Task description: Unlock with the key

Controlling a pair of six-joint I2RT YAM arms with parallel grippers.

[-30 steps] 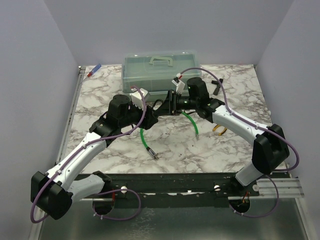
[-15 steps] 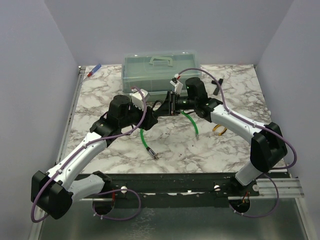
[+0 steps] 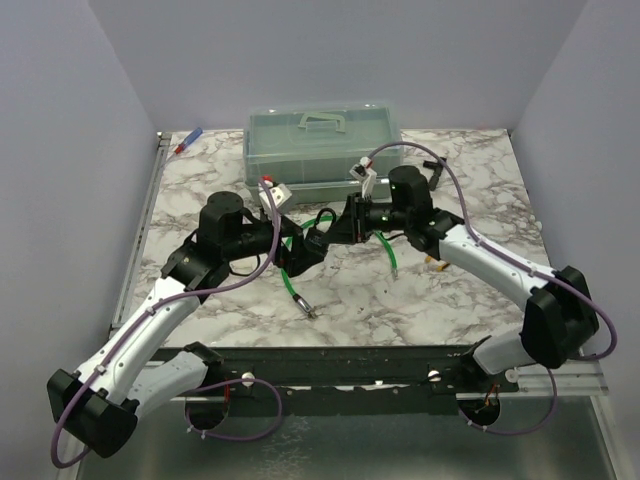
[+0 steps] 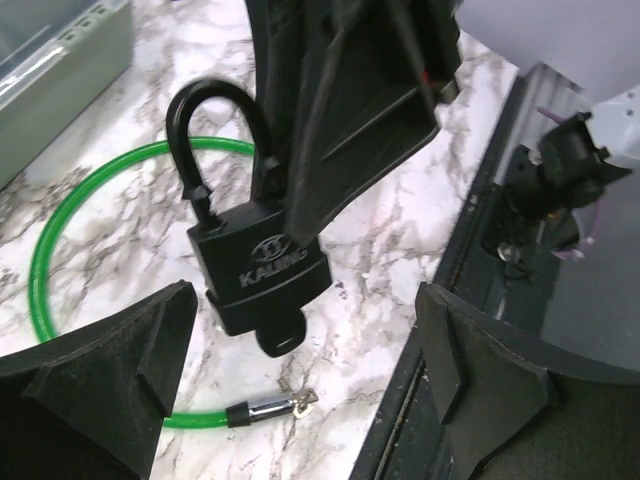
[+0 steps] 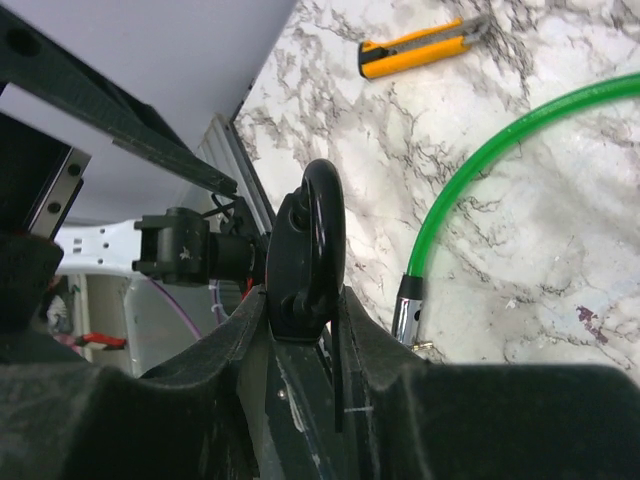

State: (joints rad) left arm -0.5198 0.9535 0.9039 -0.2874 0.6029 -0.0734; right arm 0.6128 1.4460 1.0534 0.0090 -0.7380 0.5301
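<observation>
Two arms meet above the middle of the marble table point(image 3: 200, 190). Compared with the frame a second earlier, the left arm has drawn back toward its own side. The meeting point now lies nearer the bases, and the right arm reaches less far across. The left gripper point(image 3: 303, 252) stands wide open and holds nothing. The padlock point(image 4: 262, 270) hangs upright ahead of and between its fingers point(image 4: 110, 370), touching neither. The right gripper point(image 3: 335, 230) is clamped on the padlock, pinching it beside the shackle. The key point(image 4: 280, 342) sits in the padlock's underside, with only its round black head showing. Beneath them a green cable point(image 3: 292, 280) lies looped on the table, its metal end toward the bases. An orange utility knife point(image 5: 425, 48) lies near the cable, partly under the right forearm in the top view. Farther off, a black T-shaped tool point(image 3: 433, 170) lies beside a translucent lidded box point(image 3: 325, 140) at the far edge. The contents of the box cannot be made out. A red and blue pen point(image 3: 188, 140) lies at the far left corner.
</observation>
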